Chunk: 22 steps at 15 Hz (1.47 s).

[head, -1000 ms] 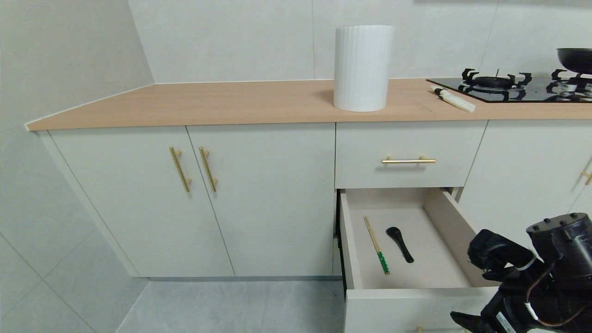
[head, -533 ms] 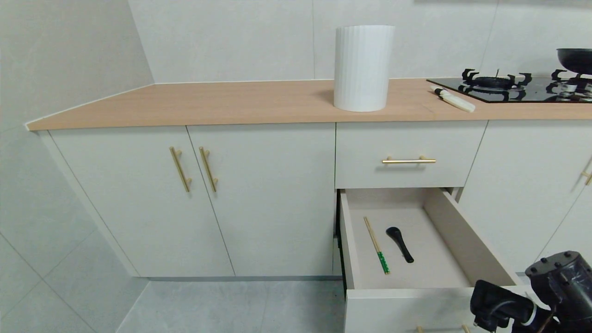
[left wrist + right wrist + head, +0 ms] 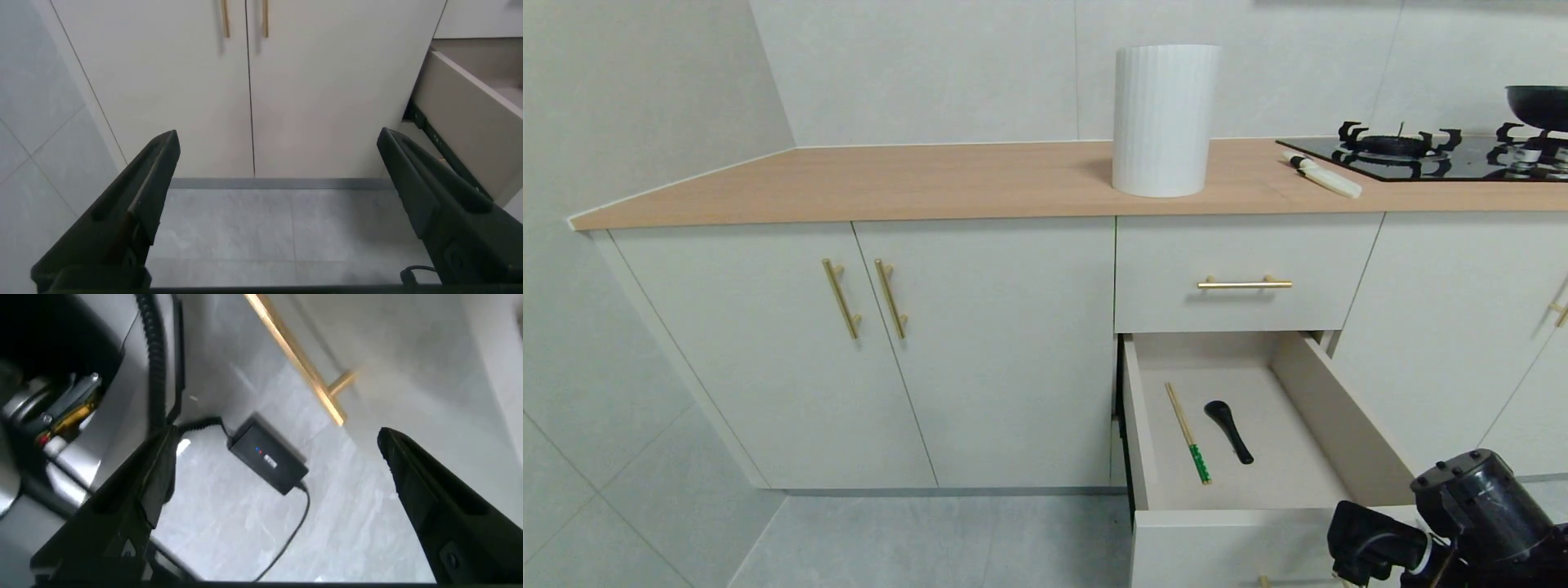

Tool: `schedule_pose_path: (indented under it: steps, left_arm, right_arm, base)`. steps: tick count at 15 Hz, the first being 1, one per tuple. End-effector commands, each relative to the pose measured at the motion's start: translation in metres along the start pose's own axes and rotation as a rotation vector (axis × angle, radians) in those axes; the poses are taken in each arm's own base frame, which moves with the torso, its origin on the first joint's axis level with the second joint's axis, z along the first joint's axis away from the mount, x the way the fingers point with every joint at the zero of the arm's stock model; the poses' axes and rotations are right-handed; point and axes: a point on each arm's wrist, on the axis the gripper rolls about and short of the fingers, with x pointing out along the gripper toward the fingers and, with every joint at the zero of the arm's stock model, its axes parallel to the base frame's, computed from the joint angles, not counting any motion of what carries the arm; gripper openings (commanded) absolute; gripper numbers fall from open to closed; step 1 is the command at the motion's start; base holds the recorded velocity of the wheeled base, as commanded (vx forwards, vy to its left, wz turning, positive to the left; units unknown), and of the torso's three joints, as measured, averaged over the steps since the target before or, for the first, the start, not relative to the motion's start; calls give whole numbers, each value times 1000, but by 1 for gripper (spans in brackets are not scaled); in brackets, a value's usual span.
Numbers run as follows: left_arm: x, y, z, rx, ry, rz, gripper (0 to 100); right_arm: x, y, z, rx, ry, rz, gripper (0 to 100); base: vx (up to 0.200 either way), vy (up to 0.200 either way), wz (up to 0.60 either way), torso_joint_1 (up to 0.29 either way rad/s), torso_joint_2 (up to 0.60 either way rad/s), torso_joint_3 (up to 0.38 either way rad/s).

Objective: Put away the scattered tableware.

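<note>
Drawer (image 3: 1347,445): pulled out under the worktop (image 3: 849,184), its front low and near the right hand.
Chopsticks (image 3: 1188,445) and spoon (image 3: 1230,433): lay side by side on the drawer floor, apart from each other and already put away.
Knife (image 3: 1323,175): lay on the worktop just beside the hob (image 3: 1437,155); it looked like the one piece left out.
Right hand (image 3: 276,439): fingers spread wide and holding nothing, down by the drawer front with a gold handle (image 3: 298,359) close by.
Left hand (image 3: 278,139): fingers also wide and empty, hanging low over the floor in front of the cupboard doors (image 3: 245,73).
Risk, drawer: shutting it now would probably leave the knife out, and a hard push could send the chopsticks and spoon sliding.
Risk, arm: rising from so low, the right arm could catch the drawer's front edge or side wall.
Risk, knife: it lay flat and thin, so a wide hand coming down might scrape the worktop or push it onto the hob. Which end was the blade I could not tell.
Risk, floor: a cable (image 3: 294,523) lay below the right hand and could snag.
</note>
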Motion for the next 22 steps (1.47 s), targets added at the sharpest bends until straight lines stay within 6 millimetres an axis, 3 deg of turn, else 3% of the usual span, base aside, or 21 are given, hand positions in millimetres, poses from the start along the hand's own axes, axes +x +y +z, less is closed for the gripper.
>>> schedule_pose_path:
  steps: [1,14,22]
  left_arm:
    - [0,0,0,0,0,0,100]
    - [0,0,0,0,0,0,100]
    - [0,0,0,0,0,0,100]
  right_arm:
    - [13,0,2,32,29,9,100]
    - [37,-12,27,244,6,-71,100]
    - [86,-28,40,420,-85,-188,100]
  base:
    - [0,0,0,0,0,0]
    - [0,0,0,0,0,0]
    - [0,0,0,0,0,0]
